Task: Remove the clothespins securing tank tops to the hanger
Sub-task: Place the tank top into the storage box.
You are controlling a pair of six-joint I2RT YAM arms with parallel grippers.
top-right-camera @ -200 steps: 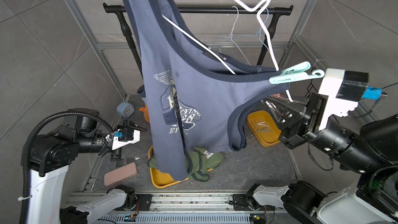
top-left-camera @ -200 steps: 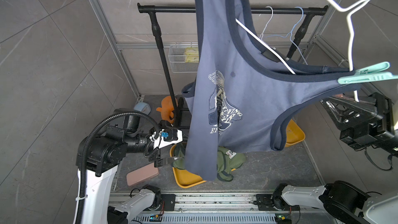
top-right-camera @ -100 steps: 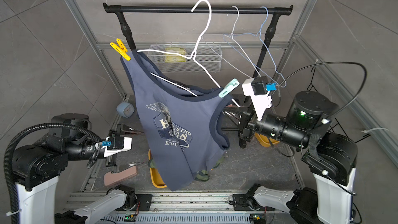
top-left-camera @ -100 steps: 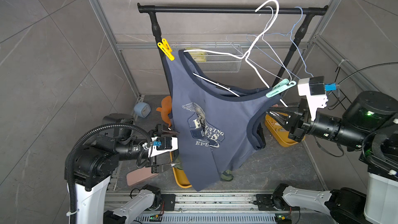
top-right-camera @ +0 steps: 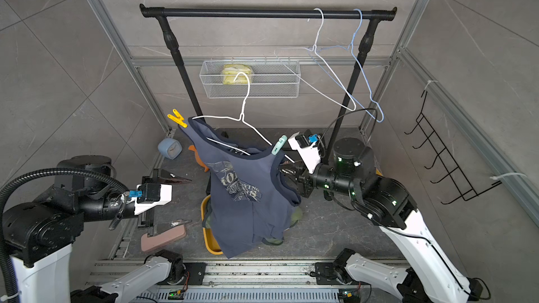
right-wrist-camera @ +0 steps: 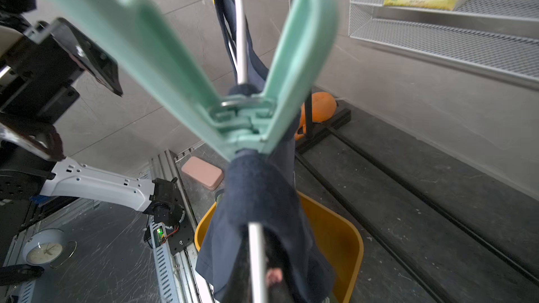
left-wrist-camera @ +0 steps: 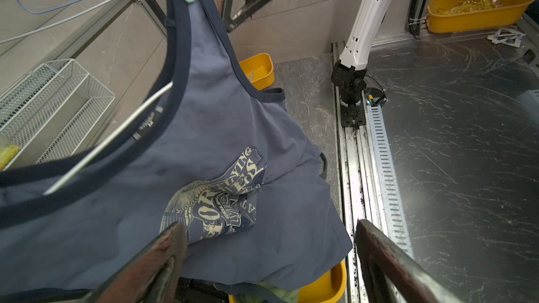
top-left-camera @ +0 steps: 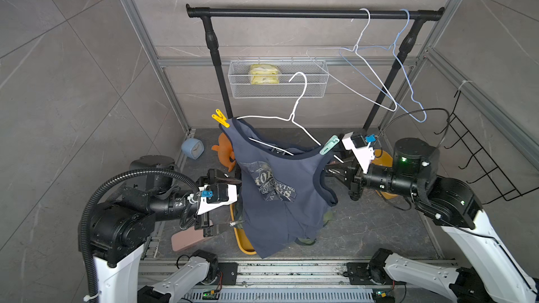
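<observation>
Clothespins in view number two. A yellow clothespin (top-left-camera: 220, 118) bites one shoulder strap of the slate-blue tank top (top-left-camera: 277, 188), and a mint-green clothespin (top-left-camera: 329, 145) pins the other strap. Each clamps the cloth to the wire of the white hanger (left-wrist-camera: 108, 139). That hanger is off the rail and hangs low and tilted over the floor, its yellow-pinned end higher, with the top draped down from it.

The right gripper (top-right-camera: 287, 170) is clenched on the hanger's wire end just beyond the mint-green pin. Its wrist view shows the wire running straight into the closed fingers, with the pin's spread handles close in front. The left gripper (top-right-camera: 189, 201) is released and empty, jaws spread wide, level with the printed chest and just beside the top's edge. Whether a finger brushes the cloth cannot be told.

Beneath the top sits a yellow bin (top-right-camera: 205, 228) with olive tops (top-left-camera: 328, 217) crumpled in it. Further back, two bare hangers (top-left-camera: 355, 48) dangle from the black rail (top-left-camera: 291, 13).

By that evidence, two tops look already freed and dropped, and this is the last one. Neither of its pins is off yet, so both remain to be squeezed open and pulled away. The free left gripper is the likely one to take them.
</observation>
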